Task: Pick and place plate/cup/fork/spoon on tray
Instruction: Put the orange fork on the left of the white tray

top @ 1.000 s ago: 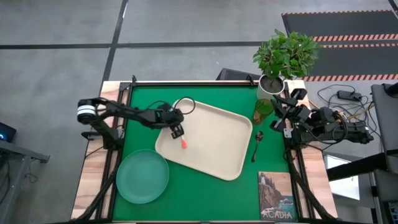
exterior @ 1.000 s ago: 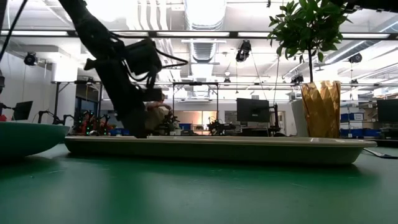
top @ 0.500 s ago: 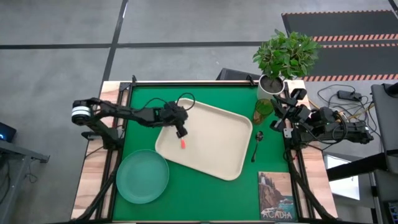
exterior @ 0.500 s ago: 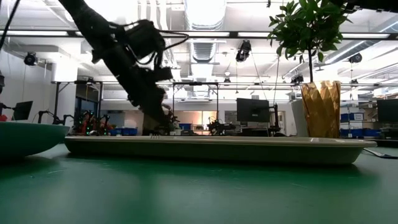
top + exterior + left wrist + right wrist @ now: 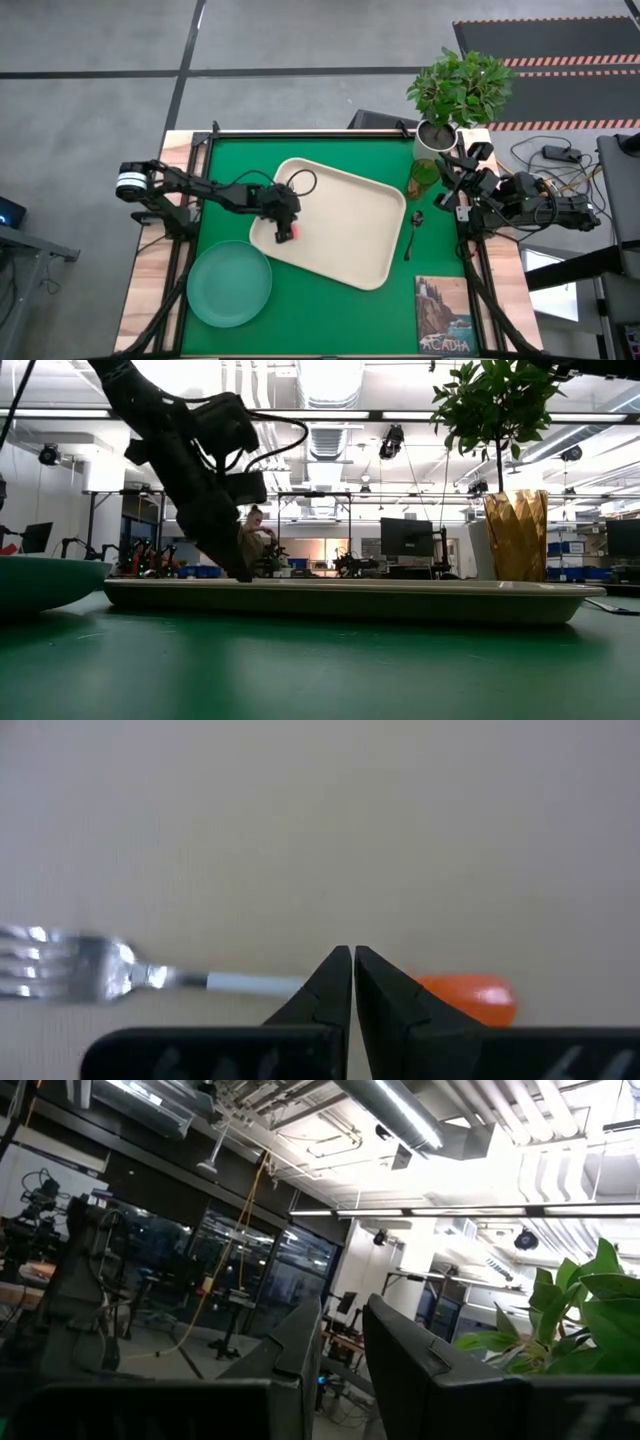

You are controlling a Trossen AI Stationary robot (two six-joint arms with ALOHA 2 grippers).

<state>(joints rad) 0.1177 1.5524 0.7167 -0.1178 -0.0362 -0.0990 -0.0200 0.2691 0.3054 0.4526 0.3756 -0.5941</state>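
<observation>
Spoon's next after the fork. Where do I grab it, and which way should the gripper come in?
Take the spoon by its thin handle, about mid-length, from straight above with the fingers across the handle. It lies flat on the green mat, between the tray and the right table edge, bowl toward the cup. The right gripper is probably best placed.

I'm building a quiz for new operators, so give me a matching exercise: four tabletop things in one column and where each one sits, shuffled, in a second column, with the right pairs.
Things:
1. small silver fork with an orange-red handle
2. round teal-green translucent plate
3. small dark metallic spoon
4. translucent green-amber cup

Places:
A. on the green mat, beside the tray's right edge
B. next to the white plant pot
C. lying on the cream-beige tray
D. on the mat at the tray's near-left corner

Pairs: 1-C, 2-D, 3-A, 4-B
</observation>
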